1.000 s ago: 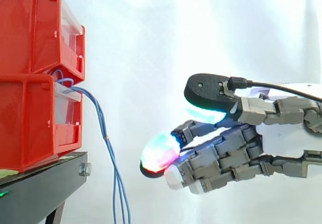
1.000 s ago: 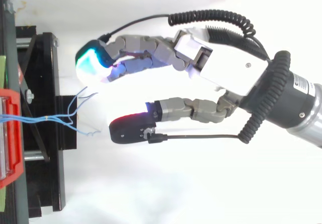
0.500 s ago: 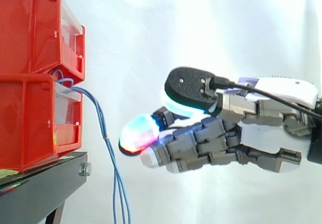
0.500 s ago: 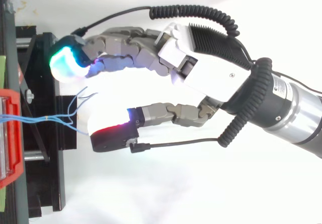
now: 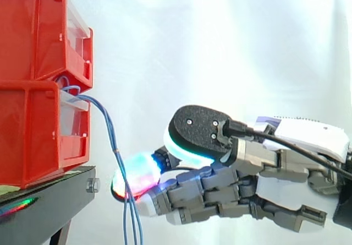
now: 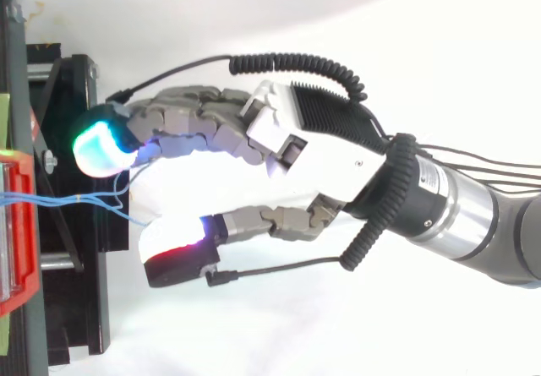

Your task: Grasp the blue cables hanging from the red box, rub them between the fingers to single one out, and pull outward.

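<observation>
Your hand (image 6: 313, 152) is wide open. The fingers are only gently bent, the thumb (image 6: 173, 253) is spread well away from them, and nothing is clamped between them. In the top view the green-glowing fingertips (image 6: 100, 144) sit at about ten o'clock from the palm and the thumb's pad at about eight o'clock.

The loose ends of the blue cables (image 6: 59, 197) run into the gap between the fingertips and the thumb, at nine o'clock from the palm. From the side, a red-and-blue glowing fingertip overlaps the hanging cables (image 5: 114, 148). You cannot tell from either view whether any pad actually touches them.

The cables come out of the lower red bin (image 5: 33, 135), at ten o'clock from the hand, arch over its front edge and hang down past the black stand (image 5: 49, 201). A second red bin (image 5: 33, 30) is stacked on top, and a white curtain (image 5: 220, 47) hangs behind.
</observation>
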`<state>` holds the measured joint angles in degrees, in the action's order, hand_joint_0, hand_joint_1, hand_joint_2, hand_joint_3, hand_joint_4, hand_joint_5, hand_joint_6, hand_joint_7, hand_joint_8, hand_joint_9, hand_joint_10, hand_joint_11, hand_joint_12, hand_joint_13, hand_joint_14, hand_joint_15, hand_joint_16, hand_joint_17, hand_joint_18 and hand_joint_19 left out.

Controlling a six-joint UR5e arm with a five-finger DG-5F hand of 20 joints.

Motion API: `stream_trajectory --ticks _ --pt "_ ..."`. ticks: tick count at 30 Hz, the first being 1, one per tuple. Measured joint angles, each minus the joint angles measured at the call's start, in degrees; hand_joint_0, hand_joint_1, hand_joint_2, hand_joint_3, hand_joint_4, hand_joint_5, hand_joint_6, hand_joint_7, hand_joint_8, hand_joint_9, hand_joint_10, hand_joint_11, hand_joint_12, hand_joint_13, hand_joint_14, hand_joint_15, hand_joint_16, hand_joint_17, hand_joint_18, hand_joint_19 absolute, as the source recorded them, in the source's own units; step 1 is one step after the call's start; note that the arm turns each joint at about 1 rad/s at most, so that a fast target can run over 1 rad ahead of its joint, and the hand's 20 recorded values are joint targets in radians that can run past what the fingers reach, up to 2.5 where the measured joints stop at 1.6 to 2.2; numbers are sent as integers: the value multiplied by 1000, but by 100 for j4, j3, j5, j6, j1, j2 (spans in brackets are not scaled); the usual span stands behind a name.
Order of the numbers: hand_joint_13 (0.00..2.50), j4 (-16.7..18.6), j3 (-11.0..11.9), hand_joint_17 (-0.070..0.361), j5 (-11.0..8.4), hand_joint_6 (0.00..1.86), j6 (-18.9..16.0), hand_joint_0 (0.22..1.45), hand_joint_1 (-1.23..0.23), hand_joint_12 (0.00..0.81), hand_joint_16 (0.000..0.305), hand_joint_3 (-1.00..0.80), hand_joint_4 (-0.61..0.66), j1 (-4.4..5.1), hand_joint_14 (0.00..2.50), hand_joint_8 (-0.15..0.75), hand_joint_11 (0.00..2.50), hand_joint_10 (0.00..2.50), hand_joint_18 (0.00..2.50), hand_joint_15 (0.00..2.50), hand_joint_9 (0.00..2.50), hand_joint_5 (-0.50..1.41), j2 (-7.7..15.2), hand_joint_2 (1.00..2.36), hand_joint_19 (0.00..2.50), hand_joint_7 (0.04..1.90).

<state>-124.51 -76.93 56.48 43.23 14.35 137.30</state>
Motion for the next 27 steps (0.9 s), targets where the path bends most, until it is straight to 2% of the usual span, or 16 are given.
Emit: stream_trajectory --ticks 6,11,18,22,27 --pt "475 -158 3 98 -8 502 -185 537 -553 343 44 -462 253 83 11 222 266 9 385 287 707 -188 64 1003 336 727" --pt "482 -158 77 98 1 502 -327 538 -553 344 44 -462 258 117 11 224 258 8 392 292 716 -186 234 1002 344 725" --pt "501 -275 456 98 109 502 -765 542 -553 342 43 -458 255 116 11 219 257 8 401 299 715 -184 562 1004 353 724" --pt "519 -447 626 98 237 502 -837 545 -551 342 44 -454 260 102 12 222 253 10 422 300 726 -182 598 1003 358 727" --pt "566 -479 685 100 322 502 -885 551 -553 337 44 -448 265 110 12 228 269 11 470 317 765 -176 602 1003 361 728"
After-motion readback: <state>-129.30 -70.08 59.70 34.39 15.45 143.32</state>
